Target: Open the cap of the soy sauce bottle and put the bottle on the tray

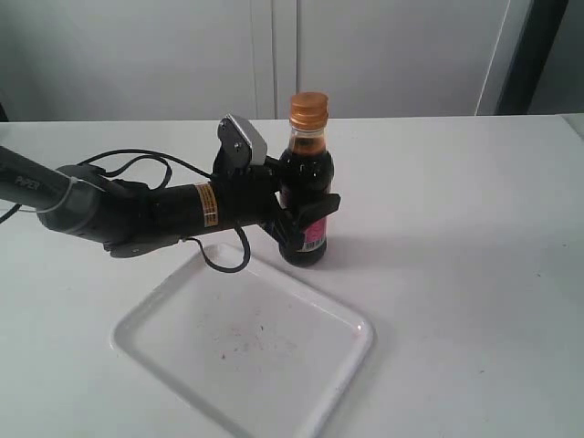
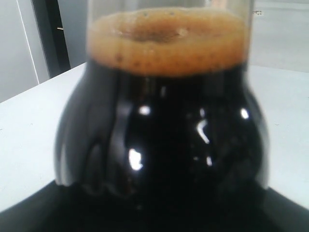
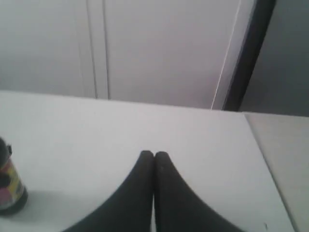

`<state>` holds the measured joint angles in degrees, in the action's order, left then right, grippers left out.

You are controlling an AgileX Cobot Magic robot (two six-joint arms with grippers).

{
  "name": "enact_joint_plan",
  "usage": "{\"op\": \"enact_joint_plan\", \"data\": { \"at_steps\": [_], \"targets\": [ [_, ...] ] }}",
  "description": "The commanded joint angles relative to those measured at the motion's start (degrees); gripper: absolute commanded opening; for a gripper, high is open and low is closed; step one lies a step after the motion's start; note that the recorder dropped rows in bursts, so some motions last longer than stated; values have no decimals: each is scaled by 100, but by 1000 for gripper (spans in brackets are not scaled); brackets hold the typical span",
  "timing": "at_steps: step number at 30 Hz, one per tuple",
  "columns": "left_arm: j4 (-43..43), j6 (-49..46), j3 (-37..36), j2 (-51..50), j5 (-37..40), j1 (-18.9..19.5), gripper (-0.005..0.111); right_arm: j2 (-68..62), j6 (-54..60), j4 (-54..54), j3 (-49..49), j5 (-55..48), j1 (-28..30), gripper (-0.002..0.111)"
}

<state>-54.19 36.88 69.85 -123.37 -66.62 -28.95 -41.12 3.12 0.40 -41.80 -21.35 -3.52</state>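
The soy sauce bottle stands upright just beyond the far edge of the white tray, which is bare apart from dark specks. Its orange-gold cap is down on the neck. My left gripper reaches in from the left and is shut on the bottle's body, with one black finger across the label. In the left wrist view the bottle fills the frame, dark with foam at the top, and hides the fingers. My right gripper is shut on nothing above the table, with the bottle off to one side.
The white table runs wide to the right of the bottle. A pale wall with a dark vertical post stands behind the table. The left arm's cable loops over the tray's far rim.
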Motion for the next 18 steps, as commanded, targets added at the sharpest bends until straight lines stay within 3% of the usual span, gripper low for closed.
{"op": "enact_joint_plan", "data": {
  "at_steps": [1,9,18],
  "targets": [
    [-92,58,19,38,-218,-33,0,-845,1038,677,-707,-1310,-295,0],
    [-106,58,19,38,-228,-33,0,-2442,2885,2892,-1546,-2139,-933,0],
    [-172,58,19,38,-228,-33,0,-3609,2923,2941,-2401,-2281,-1643,0]
  ]
}}
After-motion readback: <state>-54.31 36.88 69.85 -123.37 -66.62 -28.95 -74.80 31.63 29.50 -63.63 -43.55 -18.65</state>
